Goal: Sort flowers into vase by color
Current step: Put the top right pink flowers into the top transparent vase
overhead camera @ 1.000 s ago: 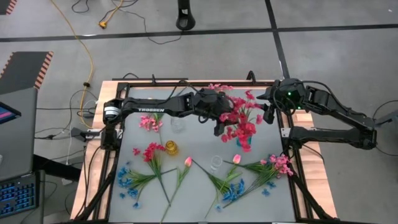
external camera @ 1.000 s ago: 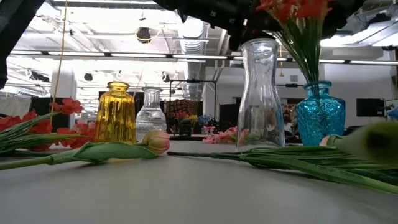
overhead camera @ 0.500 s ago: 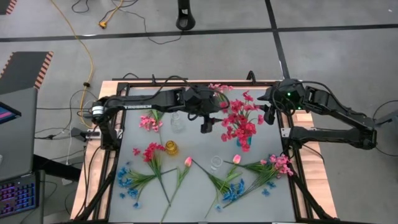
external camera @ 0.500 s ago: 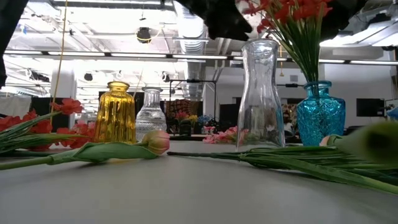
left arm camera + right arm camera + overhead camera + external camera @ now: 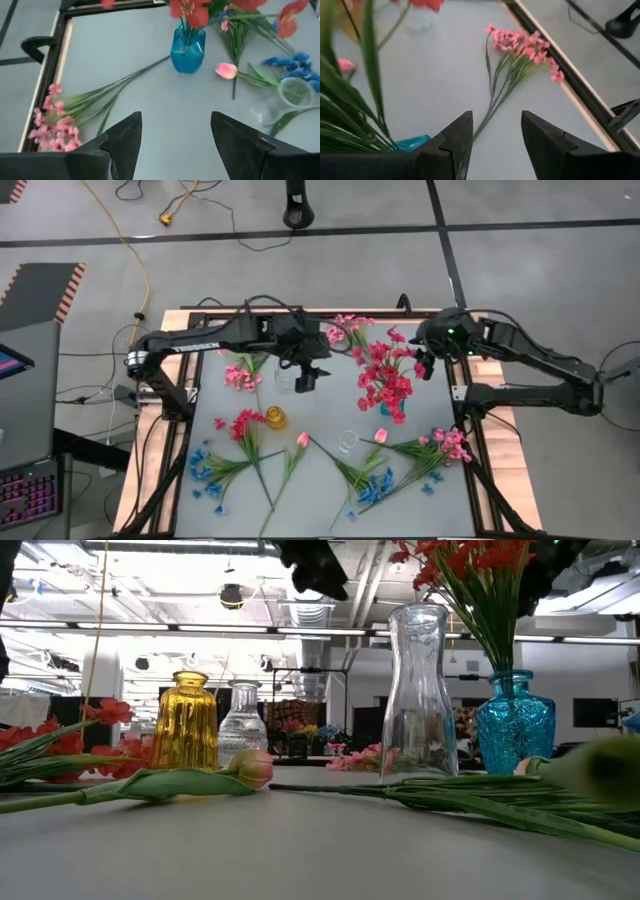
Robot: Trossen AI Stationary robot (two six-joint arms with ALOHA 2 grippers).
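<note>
Left gripper [image 5: 305, 381] over table's [image 5: 320, 430] far-left part, jaws wide, empty; nearest loose flowers = pink sprig [image 5: 240, 377] at middle of far edge.

Red blooms [image 5: 385, 375] stand in blue vase [image 5: 514, 722] at right-centre; rest lie flat: red sprig [image 5: 243, 428], blue sprigs [image 5: 212, 470] front-left, pink sprig [image 5: 452, 445] front-right. Far-left pink sprig's stem runs roughly far-to-near, head toward near end, so left arm is the closer one. Right gripper [image 5: 492, 132] sits at far-right edge, part open, holding nothing.

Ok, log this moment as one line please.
left gripper: open, empty, above table | right gripper: open, empty, by red flowers | red flowers: in blue vase | other flowers: lying on table
</note>
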